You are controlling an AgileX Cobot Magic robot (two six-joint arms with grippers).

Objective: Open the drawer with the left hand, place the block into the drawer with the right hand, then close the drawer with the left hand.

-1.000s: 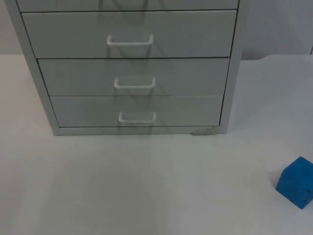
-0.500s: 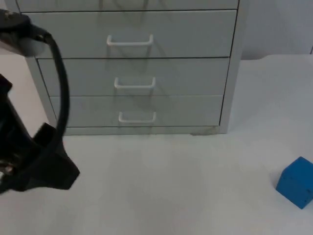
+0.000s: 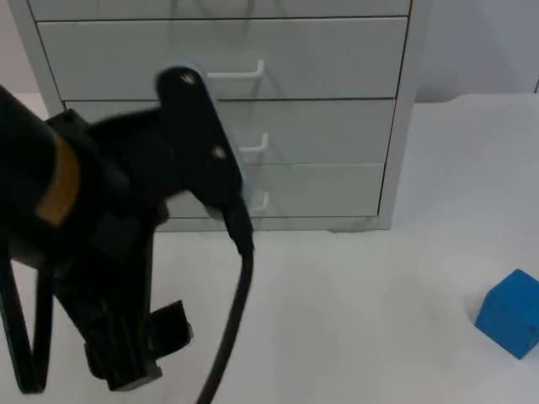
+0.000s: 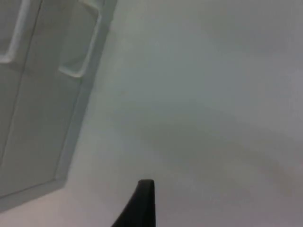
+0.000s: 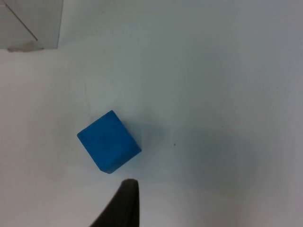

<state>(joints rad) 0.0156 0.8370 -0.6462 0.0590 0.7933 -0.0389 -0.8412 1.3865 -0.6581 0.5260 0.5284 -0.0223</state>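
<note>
A grey drawer cabinet (image 3: 337, 126) stands at the back of the table with all its drawers closed, each with a white handle (image 3: 246, 72). My left arm (image 3: 126, 219) hangs in front of the cabinet's left half and hides part of the handles. The left gripper (image 4: 142, 205) is over the white table just in front of the cabinet's bottom drawer handle (image 4: 80, 47). A blue block (image 3: 510, 324) lies on the table at the far right. My right gripper (image 5: 124, 203) hovers high above the table, off to the side of the blue block (image 5: 109, 141), apart from it.
The white table top (image 3: 354, 320) stretches bare between the cabinet and the block. A corner of the cabinet base (image 5: 28, 28) is seen from the right wrist, well away from the block.
The left arm has swung in from the left and now covers the cabinet's left front and parts of the handles. The block and drawers have not moved.
</note>
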